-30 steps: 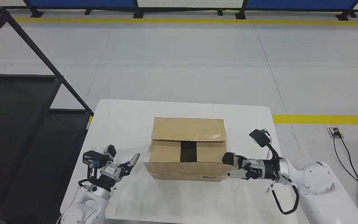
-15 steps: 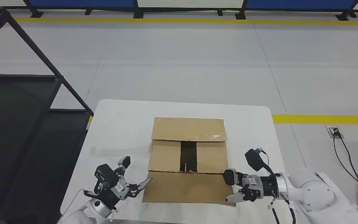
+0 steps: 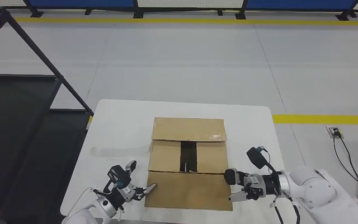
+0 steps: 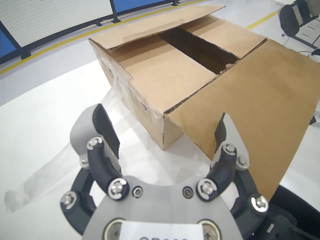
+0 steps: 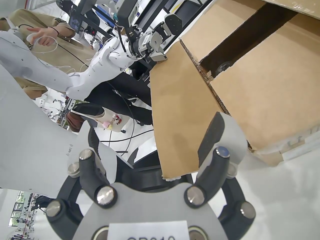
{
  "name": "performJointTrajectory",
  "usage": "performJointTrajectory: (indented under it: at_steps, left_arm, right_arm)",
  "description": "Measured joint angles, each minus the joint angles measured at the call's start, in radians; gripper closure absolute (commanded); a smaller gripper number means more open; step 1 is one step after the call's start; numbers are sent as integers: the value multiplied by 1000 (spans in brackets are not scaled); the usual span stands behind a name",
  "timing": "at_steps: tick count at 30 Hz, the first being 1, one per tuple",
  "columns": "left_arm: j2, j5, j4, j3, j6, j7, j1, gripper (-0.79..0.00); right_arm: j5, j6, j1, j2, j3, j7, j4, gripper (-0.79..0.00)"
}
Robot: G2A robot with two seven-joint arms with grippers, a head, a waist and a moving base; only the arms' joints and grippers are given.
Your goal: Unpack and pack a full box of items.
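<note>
Box (image 3: 187, 151) sits mid-desk, long side toward the robot. The near outer flap (image 3: 187, 191) is folded out flat toward the robot, with its free edge short of the desk (image 3: 112, 129) edge. The far outer flap (image 3: 189, 129) is lifted partway. The two inner flaps (image 3: 165, 157) are down, with a dark slot (image 3: 189, 157) between them. Contents can't be made out through the slot.

Left tool (image 3: 141, 176) is released, at the near-left corner of the folded-out flap. One finger overlaps the flap edge in the left wrist view; I can't tell if it touches. Right tool (image 3: 230, 186) is also released, jaws apart with the near-right flap corner sitting between them, not clamped.

My read: unpack phase, outer flaps dealt with, inner flaps next.

How I'd do it:
- Back both tools off the flap corners straight toward the robot so the flap doesn't get dragged up or the box pulled.
- Enter at the slot, since that's the only free edge on the inner flaps. One tool per flap, fingertip under the slot edge, then swing outward to that side.
- Work both sides together, or brace with the other tool. The box may slide on the smooth desk.
- Push the far flap fully back first, since it hangs over the inner flaps.

Loose clear tape strip (image 4: 50, 166) lies on the desk left of the box. Keep the left tool off it.
</note>
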Motion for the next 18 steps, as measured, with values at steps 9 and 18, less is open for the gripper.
performJointTrajectory:
  at_steps: [9, 18]
  left_arm:
    - [0, 0, 0, 0, 0, 1, 0, -785]
    - [0, -18, -1, 8, 14, 2, 10, -785]
  right_arm:
    - [-1, 0, 0, 0, 0, 0, 0, -785]
    - [101, 152, 47, -19, -39, -35, -1, -785]
